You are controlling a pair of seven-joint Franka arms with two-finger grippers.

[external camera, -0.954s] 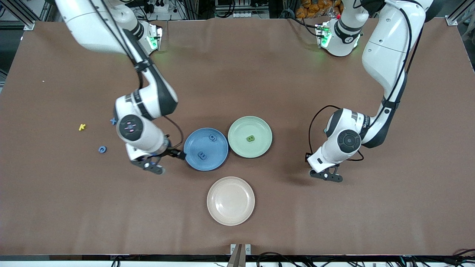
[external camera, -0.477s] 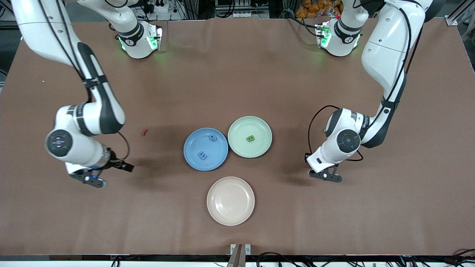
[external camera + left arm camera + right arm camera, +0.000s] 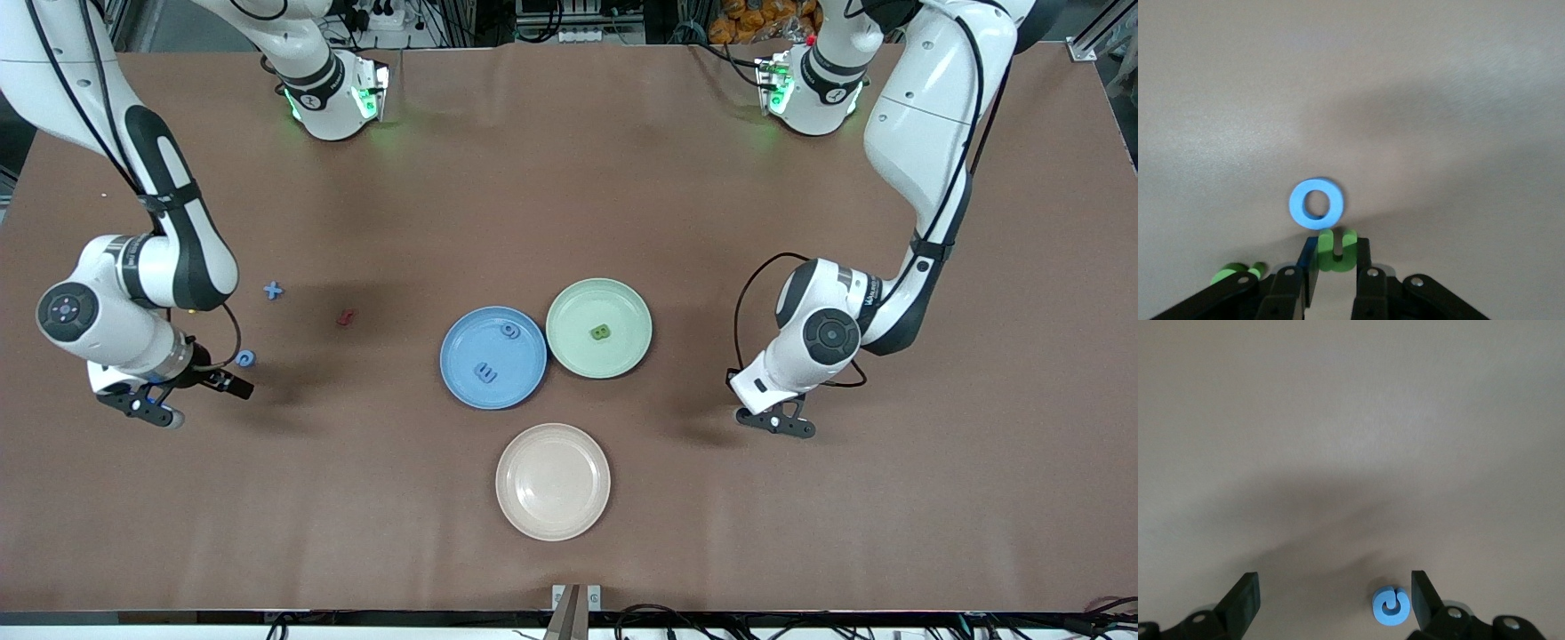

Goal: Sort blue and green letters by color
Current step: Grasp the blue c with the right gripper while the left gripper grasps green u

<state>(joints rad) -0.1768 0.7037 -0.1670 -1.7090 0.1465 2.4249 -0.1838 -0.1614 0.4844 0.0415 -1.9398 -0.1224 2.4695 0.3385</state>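
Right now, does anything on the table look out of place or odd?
Only the small red piece, lying loose on the table near the blue plus: it matches neither sorting colour. The blue plate and green plate hold matching letters.

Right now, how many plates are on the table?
3. Blue plate and green plate side by side mid-table; white plate nearer the front camera than both. None seems hidden.

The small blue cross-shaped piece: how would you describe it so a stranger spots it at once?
From the round blue plate, look toward the right arm's end of the table. Among the tiny pieces there, the small blue cross-shaped piece lies farthest from the front camera; it is a plus sign, unlike the small red piece and the curled blue letter.
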